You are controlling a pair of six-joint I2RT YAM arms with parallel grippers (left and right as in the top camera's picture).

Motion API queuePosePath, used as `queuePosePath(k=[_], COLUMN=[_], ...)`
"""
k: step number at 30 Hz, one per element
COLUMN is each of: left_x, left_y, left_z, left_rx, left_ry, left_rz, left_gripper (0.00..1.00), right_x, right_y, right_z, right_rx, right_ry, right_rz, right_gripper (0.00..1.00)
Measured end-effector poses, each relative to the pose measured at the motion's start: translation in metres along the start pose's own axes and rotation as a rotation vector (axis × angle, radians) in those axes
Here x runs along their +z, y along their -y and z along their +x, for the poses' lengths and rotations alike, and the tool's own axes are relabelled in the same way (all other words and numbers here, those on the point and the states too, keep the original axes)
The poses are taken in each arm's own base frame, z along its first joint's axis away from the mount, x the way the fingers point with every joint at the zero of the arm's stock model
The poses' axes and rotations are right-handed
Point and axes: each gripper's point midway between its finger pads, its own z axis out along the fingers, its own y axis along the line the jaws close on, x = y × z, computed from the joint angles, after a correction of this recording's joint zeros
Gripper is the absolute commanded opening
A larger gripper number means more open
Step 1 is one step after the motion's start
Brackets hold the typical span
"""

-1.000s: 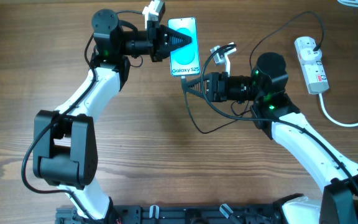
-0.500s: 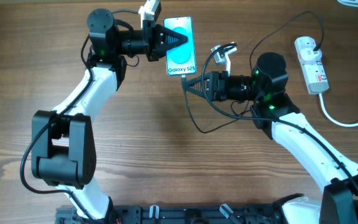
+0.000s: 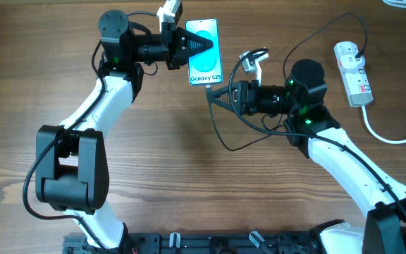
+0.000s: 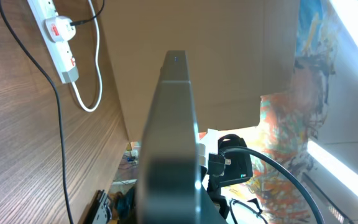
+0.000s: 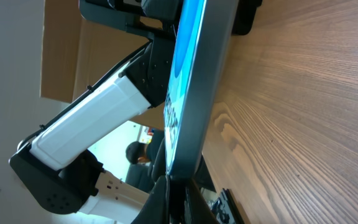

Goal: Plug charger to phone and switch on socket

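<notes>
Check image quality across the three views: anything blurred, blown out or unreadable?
Overhead: evenly lit and sharp, the phone screen text legible, only soft shadows on the table. Left wrist: the phone's near edge is out of focus, the socket crisp, the right side overexposed. Right wrist: the table's grain sharp, background at left washed out.

- Phone [image 3: 204, 67] sits far-centre over the table [image 3: 189, 183], in the left gripper [image 3: 210, 44], which reaches in from its left.
- Right gripper [image 3: 213, 97] is just near-side of the phone's near edge, with its arm to the right.
- Charger [image 3: 228, 148] loops from the right gripper toward the near side, passes under the right arm, then arcs to the socket [image 3: 352, 74].
- Socket lies far right, with the white cord [image 3: 393, 139] trailing off its near end.
</notes>
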Motion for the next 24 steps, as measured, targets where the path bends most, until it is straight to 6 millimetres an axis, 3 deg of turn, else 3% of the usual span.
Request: queuePosePath(k=[11, 24], left_x=[0.000, 0.000], left_y=[0.011, 0.011], left_z=[0.000, 0.000], left_rx=[0.102, 0.099], left_ry=[0.000, 0.001], left_rz=[0.018, 0.018], left_gripper=[0.04, 0.04], right_x=[0.000, 0.000], right_y=[0.000, -0.009], right_z=[0.000, 0.001], right_rx=[0.019, -0.023], right_ry=[-0.001, -0.016], right_rz=[-0.001, -0.031], right_gripper=[0.04, 0.04])
